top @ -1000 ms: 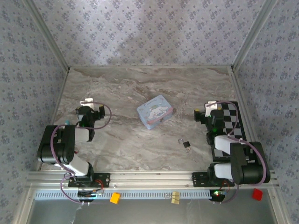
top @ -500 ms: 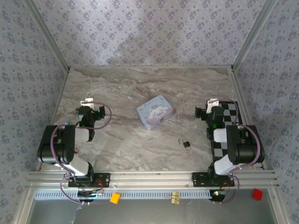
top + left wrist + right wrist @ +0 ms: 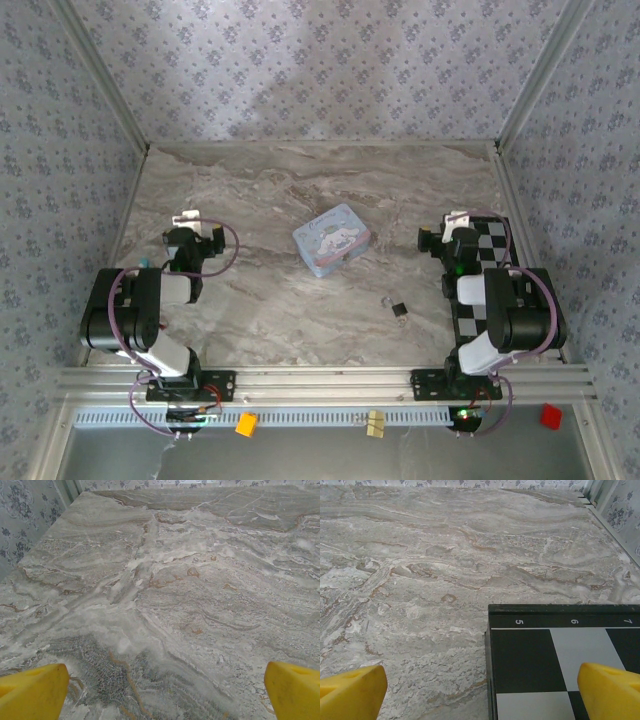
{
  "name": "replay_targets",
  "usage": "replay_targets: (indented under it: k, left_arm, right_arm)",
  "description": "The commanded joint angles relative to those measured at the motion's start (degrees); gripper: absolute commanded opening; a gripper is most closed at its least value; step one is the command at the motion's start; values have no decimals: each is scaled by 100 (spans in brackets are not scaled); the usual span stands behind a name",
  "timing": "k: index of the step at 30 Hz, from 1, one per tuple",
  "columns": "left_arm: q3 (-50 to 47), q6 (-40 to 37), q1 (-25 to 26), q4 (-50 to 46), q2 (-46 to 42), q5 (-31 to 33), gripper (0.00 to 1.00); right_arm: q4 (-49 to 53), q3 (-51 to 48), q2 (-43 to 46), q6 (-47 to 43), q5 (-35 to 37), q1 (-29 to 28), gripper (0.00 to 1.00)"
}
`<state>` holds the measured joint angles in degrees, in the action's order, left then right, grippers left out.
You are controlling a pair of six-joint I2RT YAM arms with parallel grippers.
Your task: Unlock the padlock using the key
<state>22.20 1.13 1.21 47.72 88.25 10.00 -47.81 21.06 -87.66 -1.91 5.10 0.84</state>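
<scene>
The small black padlock [image 3: 400, 310] lies on the marble table, front of centre, its thin shackle pointing toward the near edge. Just left of it lies a tiny dark piece that looks like the key [image 3: 386, 300]. My left gripper [image 3: 190, 228] hovers low at the table's left side, far from both. In the left wrist view the left gripper [image 3: 165, 695] is open over bare marble, its yellow fingertips [image 3: 32, 692] wide apart. My right gripper [image 3: 452, 232] sits at the right, a short way behind the padlock. In the right wrist view the right gripper [image 3: 482, 695] is open and empty.
A light-blue picture tin [image 3: 332, 239] stands mid-table, behind the padlock. A black-and-white checkerboard [image 3: 495, 262] lies flat along the right edge under the right arm, and its corner [image 3: 520, 645] lies between the right fingers. Patterned walls enclose the table on three sides.
The right arm's elbow has moved forward, nudging its gripper slightly right. The left arm, padlock, key and tin have not moved.
</scene>
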Motion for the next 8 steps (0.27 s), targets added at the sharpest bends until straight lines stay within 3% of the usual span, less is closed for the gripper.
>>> replay_targets:
  k: [1,8]
  left_arm:
    - [83,72,-29,18,-32,-72,100]
    - [83,72,-29,18,-33,-80,100]
  right_arm:
    - [239,180,46,68,-171,74,99]
    - [147,140,47,63,-123,57,99]
